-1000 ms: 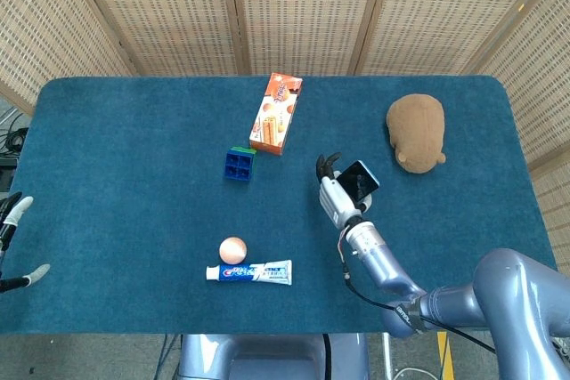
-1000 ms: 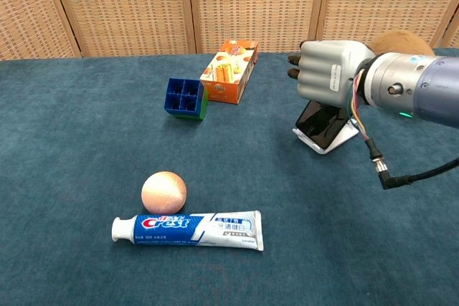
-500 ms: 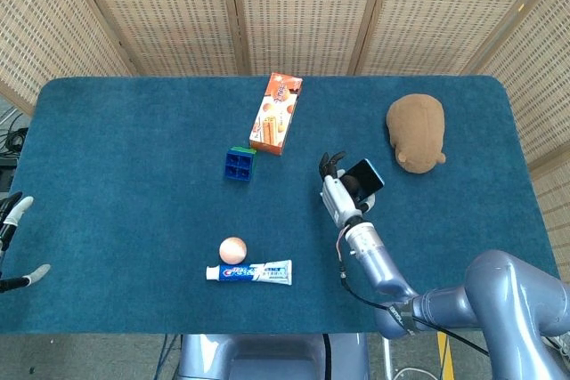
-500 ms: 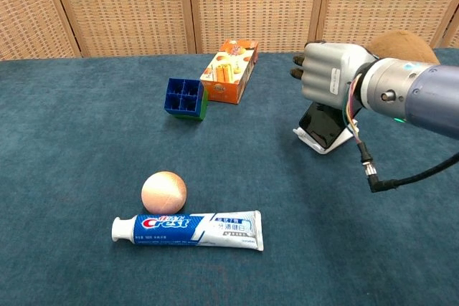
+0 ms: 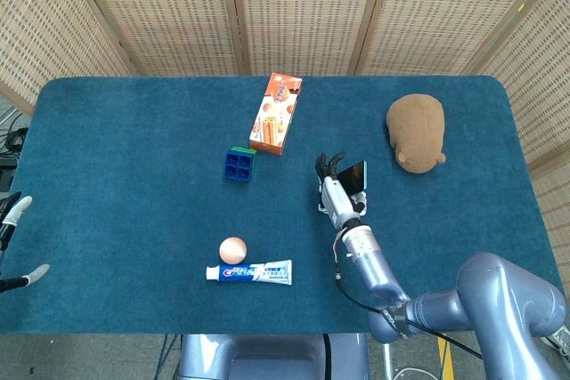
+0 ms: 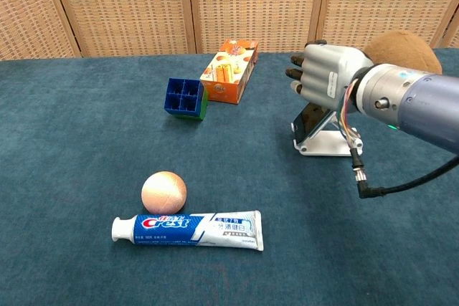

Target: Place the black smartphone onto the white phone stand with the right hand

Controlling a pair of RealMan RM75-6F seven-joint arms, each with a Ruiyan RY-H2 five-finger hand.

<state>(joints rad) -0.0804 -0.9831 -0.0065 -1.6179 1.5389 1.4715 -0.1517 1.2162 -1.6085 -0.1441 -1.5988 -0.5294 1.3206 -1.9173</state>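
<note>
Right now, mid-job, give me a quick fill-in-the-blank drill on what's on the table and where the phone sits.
1. The right hand holds the black ___ over the white stand.
2. The toothpaste lies just in front of the ___ ball.
3. Beside the blue cube lies an ___ box.

Missing words: phone; pink; orange

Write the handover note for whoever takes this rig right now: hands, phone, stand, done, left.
Right hand: closed over the top of the black smartphone, holding it.
Left hand: at the table's left edge, holding nothing, fingers apart.
Phone: leaning on the white phone stand, which sits on the blue table between the orange snack box and brown plush toy.
Done: phone brought onto the stand.
Left: confirm it sits firmly, release, withdraw.
</note>
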